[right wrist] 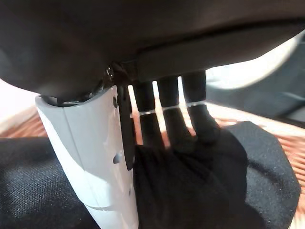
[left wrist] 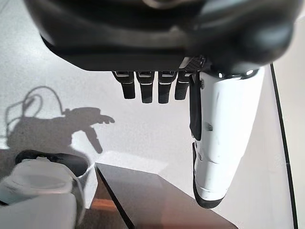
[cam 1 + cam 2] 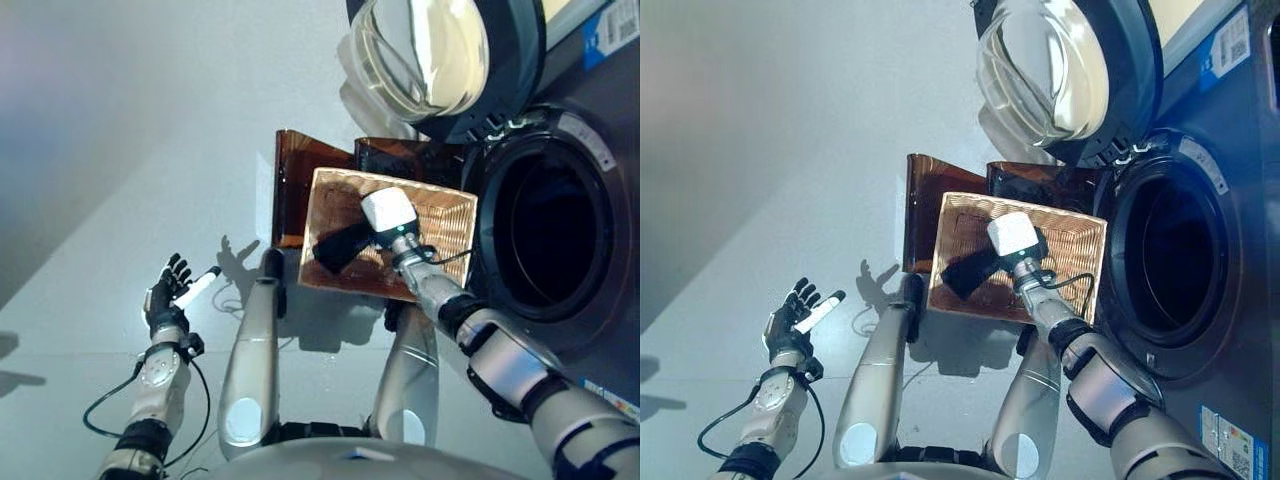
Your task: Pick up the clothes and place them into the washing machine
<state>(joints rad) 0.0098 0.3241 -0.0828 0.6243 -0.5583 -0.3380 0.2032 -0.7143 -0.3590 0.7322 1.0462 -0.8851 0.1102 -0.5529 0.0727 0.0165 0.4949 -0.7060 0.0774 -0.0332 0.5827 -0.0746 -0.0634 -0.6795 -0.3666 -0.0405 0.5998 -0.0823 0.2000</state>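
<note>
The right hand (image 1: 167,124) presses its fingers into the black cloth (image 3: 340,247) inside the wicker basket (image 3: 440,215); whether they clasp it cannot be told. The cloth forms a strip, with a clear long axis. The left hand (image 3: 168,295) hangs with fingers spread, empty.

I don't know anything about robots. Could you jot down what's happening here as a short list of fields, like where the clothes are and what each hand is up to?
Clothes: one black garment in the wicker basket
Basket: on a brown stand beside the washing machine
Washer door: swung open, drum dark, nothing visible inside
Right hand: reaching into the basket, fingers on the black garment, whether gripping it can't be told
Left hand: held out over the floor, fingers straight, holding nothing
Stage: right hand at the garment in the basket
</note>
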